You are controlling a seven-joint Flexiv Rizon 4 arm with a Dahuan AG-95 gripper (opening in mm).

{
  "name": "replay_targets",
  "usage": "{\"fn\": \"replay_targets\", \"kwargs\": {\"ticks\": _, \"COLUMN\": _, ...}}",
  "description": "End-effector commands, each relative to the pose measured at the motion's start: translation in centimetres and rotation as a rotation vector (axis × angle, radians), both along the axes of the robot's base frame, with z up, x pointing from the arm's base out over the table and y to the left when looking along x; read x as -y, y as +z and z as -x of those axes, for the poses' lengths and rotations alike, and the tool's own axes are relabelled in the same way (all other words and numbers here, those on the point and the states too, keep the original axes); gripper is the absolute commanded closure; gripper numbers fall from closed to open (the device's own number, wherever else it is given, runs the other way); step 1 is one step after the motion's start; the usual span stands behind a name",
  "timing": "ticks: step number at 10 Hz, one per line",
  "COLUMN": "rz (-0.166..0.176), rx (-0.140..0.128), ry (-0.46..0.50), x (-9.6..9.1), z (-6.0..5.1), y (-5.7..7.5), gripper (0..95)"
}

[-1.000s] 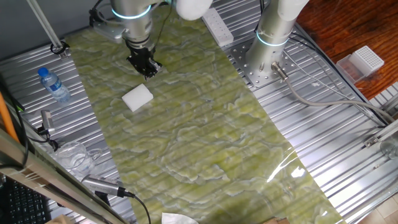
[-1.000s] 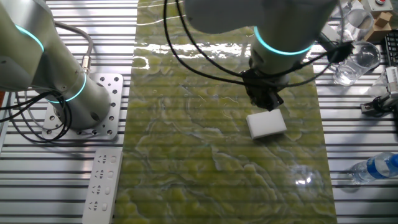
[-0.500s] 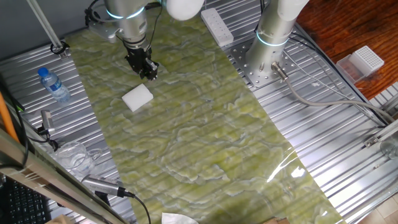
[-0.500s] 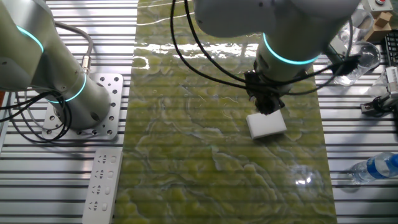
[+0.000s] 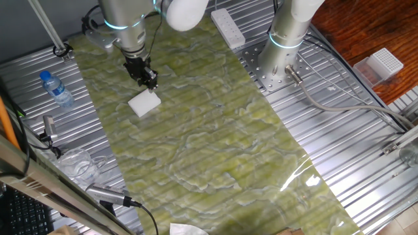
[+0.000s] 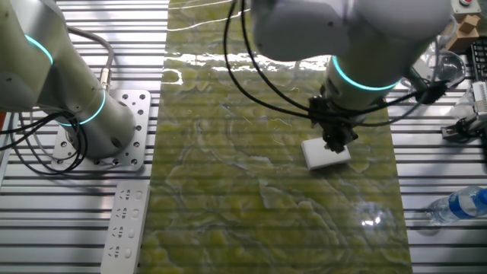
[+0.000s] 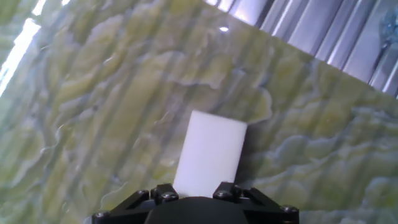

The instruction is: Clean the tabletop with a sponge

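Across the bench (image 5: 339, 137), tabletop (image 5: 215, 137) stretched long from 11 o'clock to 5 o'clock in one fixed view, with the sponge (image 5: 144, 102) lying flat near its 11 o'clock end, toward the bottle-side edge. Directly over the sponge's near end, hand (image 5: 147, 80) poised above, apparently not gripping anything; fingers visible at the bottom of the hand view, spread open. In hand view, sponge (image 7: 210, 153) running lengthwise from 6 toward 12 o'clock, so likely a straight drop to grasp across the short sides.
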State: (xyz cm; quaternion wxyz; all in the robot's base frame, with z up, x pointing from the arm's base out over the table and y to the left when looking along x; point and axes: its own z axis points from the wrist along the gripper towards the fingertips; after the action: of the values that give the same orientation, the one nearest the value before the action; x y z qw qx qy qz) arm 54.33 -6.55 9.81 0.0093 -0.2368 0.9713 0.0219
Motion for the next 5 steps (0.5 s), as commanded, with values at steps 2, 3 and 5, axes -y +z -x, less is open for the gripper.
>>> {"fn": "replay_targets", "kwargs": {"ticks": 2, "rz": -0.004, "rx": 0.01, "ry": -0.001, "x": 0.2, "z": -0.1, "y": -1.1, "gripper": 38.0}}
{"fn": "replay_targets", "kwargs": {"ticks": 3, "rz": -0.005, "rx": 0.011, "ry": 0.002, "x": 0.2, "z": -0.1, "y": -1.4, "gripper": 38.0}}
{"fn": "replay_targets", "kwargs": {"ticks": 5, "rz": -0.009, "rx": 0.014, "ry": -0.005, "x": 0.3, "z": -0.2, "y": -2.1, "gripper": 19.0}}
